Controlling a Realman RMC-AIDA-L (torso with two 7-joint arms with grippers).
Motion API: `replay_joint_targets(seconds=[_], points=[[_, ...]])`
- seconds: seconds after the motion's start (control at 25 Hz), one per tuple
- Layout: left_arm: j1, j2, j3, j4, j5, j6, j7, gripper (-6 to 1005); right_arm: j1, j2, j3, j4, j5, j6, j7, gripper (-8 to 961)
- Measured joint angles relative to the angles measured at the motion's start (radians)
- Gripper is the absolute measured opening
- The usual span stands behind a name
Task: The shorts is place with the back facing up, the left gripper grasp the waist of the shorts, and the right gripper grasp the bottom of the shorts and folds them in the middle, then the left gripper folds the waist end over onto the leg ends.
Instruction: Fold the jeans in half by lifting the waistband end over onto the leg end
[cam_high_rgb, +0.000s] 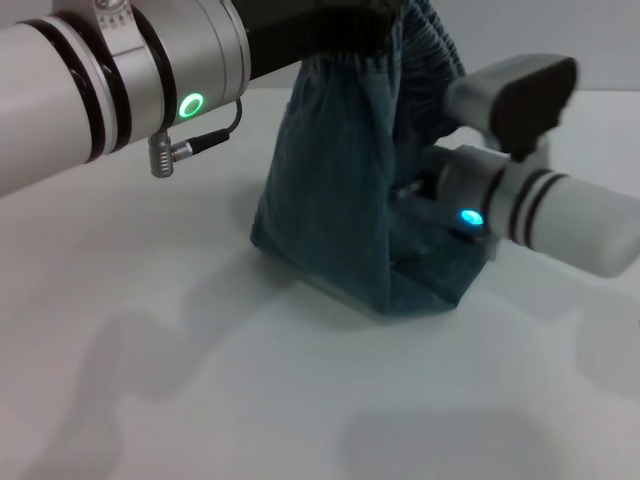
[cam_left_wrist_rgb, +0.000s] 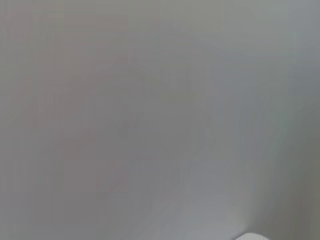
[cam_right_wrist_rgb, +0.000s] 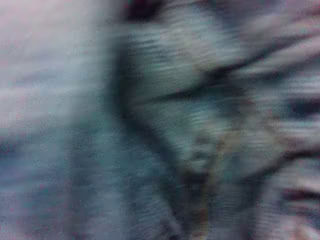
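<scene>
The shorts (cam_high_rgb: 345, 190) hang from the left claw (cam_high_rgb: 385, 35), clamped on the waist (cam_high_rgb: 425, 45), hems on the counter (cam_high_rgb: 200, 380). The right claw (cam_high_rgb: 420, 195) is buried low; grip unclear. If it releases early, the fold may collapse crooked.

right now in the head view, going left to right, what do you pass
left arm's silver tube with its green ring → the shorts hanging down to the table → right arm's blue light → right arm's white end
</scene>
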Motion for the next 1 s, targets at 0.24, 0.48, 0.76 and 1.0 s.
replay_joint_targets(seconds=[0.24,0.48,0.76,1.0], points=[[0.0,0.0,-0.001,0.032,0.0,0.017,0.006,89,-0.113,-0.001,0.141,0.047,-0.006,0.0,-0.089,-1],[-0.017,0.0,0.015,0.104,0.0,0.065,0.013,88,-0.195,-0.007,0.238,0.069,-0.011,-0.003,-0.124,-1],[-0.055,-0.001,0.042,0.187,-0.062,0.113,0.046,87,-0.312,-0.011,0.363,0.109,-0.07,0.0,-0.124,-1],[-0.077,-0.003,0.076,0.232,-0.103,0.159,0.076,88,-0.418,-0.01,0.451,0.162,-0.104,0.005,-0.124,-1]])
